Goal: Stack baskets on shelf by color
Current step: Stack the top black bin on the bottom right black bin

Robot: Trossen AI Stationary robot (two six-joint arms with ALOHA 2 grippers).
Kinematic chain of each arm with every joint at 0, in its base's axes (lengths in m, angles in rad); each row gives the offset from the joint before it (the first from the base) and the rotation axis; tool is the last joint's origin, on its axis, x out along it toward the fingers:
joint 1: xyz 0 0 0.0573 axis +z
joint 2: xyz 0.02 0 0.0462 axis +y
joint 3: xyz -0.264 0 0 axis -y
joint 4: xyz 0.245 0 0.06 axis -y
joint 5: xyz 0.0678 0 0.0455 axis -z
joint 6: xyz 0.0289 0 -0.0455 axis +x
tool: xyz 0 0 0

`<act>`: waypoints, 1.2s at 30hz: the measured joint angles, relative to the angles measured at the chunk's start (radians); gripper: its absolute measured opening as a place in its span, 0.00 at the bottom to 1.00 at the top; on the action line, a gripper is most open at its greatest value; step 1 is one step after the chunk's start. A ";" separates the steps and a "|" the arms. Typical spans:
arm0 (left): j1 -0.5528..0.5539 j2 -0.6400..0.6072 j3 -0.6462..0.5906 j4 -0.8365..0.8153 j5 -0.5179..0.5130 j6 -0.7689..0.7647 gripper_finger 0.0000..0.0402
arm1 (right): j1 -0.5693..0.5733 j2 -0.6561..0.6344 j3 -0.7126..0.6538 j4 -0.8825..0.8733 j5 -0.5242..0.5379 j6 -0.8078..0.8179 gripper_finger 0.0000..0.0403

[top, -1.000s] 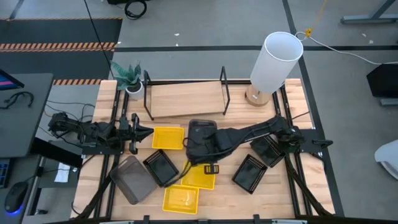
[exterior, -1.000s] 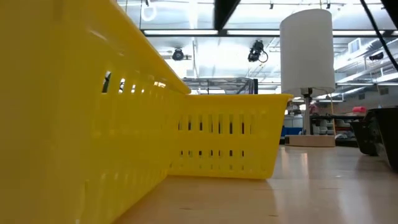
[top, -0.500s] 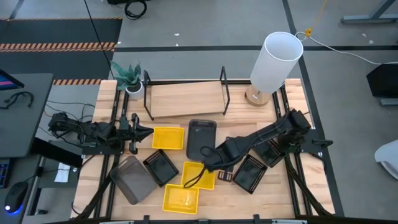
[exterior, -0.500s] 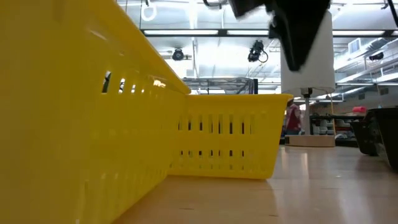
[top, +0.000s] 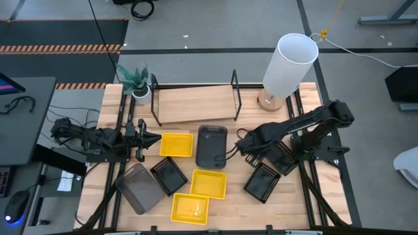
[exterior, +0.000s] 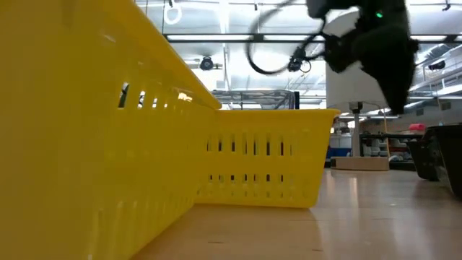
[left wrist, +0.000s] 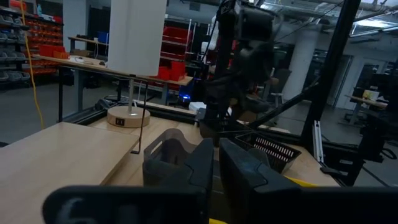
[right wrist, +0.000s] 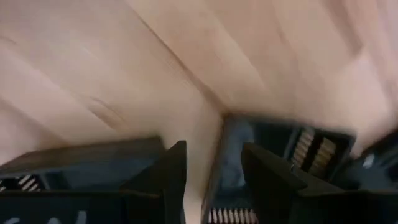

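In the high view a dark grey basket (top: 211,145) lies flat on the table in front of the shelf (top: 196,103), whose wooden board bears nothing. Three yellow baskets (top: 177,145) (top: 209,183) (top: 190,209), a translucent grey one (top: 138,188) and black perforated ones (top: 169,175) (top: 263,181) (top: 282,156) sit on the table. My right gripper (top: 243,147) (right wrist: 214,177) hovers open just right of the grey basket, above the black baskets, holding nothing. My left gripper (top: 151,138) (left wrist: 216,163) waits shut at the table's left, beside the far yellow basket.
A white cylinder lamp (top: 287,64) stands at the far right corner and a small potted plant (top: 135,83) at the far left. In the low view a yellow basket wall (exterior: 86,144) fills the near left. Bare wood lies between the shelf and the baskets.
My right gripper has left the grey basket, swung toward the near edge past the middle yellow basket, then drawn back toward the table's right and come down. The grey basket stays flat where it was. The left arm has kept still.
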 joint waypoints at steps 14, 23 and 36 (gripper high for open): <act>0.000 0.000 0.000 0.000 0.000 0.000 0.08 | -0.052 -0.071 -0.085 -0.038 0.101 -0.680 0.39; 0.000 0.000 0.000 0.000 0.000 0.000 0.08 | -0.082 0.018 -0.086 -0.042 0.110 -1.082 0.39; 0.000 0.000 0.000 0.000 0.000 0.000 0.07 | -0.095 0.097 -0.112 -0.011 0.098 -1.233 0.39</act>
